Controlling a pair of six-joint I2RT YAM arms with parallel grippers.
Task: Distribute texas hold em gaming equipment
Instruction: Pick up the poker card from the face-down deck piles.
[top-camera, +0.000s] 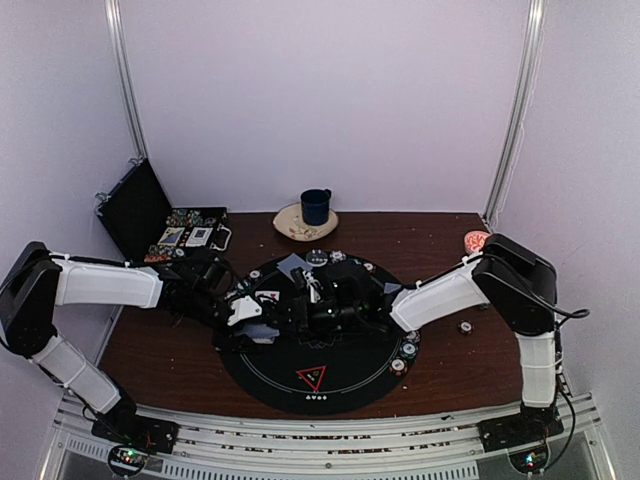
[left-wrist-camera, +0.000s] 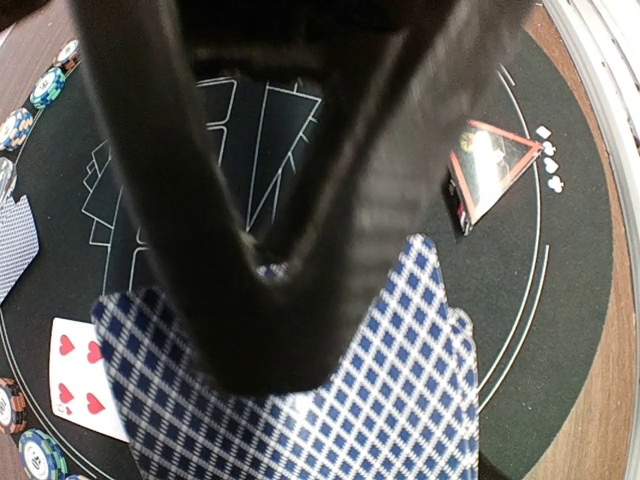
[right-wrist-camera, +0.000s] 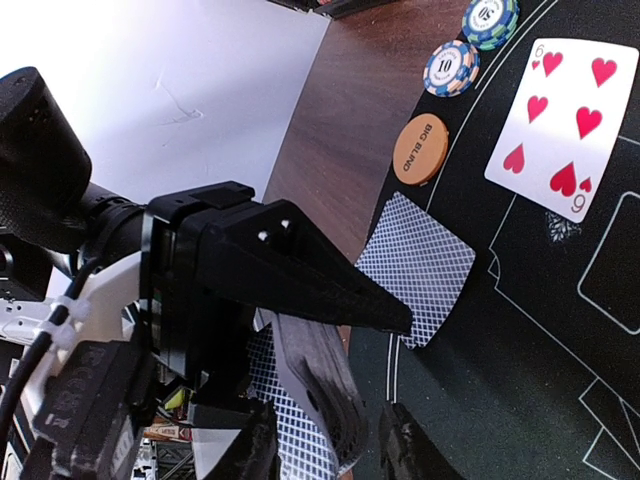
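Note:
My left gripper (top-camera: 285, 310) hovers over the round black poker mat (top-camera: 350, 385) and is shut on a deck of blue-diamond-backed cards (left-wrist-camera: 400, 400). In the right wrist view the deck (right-wrist-camera: 315, 385) hangs from it, its lower end between my right gripper's (right-wrist-camera: 320, 448) open fingers. The right gripper (top-camera: 322, 300) meets the left one over the mat's left side. A face-up six of hearts (right-wrist-camera: 562, 115), a face-down card (right-wrist-camera: 420, 265), the orange Big Blind button (right-wrist-camera: 420, 150) and striped chips (right-wrist-camera: 450, 68) lie on the mat. The red-edged triangle marker (top-camera: 312, 378) sits near the mat's front.
An open black case (top-camera: 140, 210) with chips and cards stands at the back left. A dark blue mug (top-camera: 316, 206) on a beige plate stands behind the mat. A red-patterned bowl (top-camera: 476, 241) is at the back right. More chips (top-camera: 403, 357) lie on the mat's right rim.

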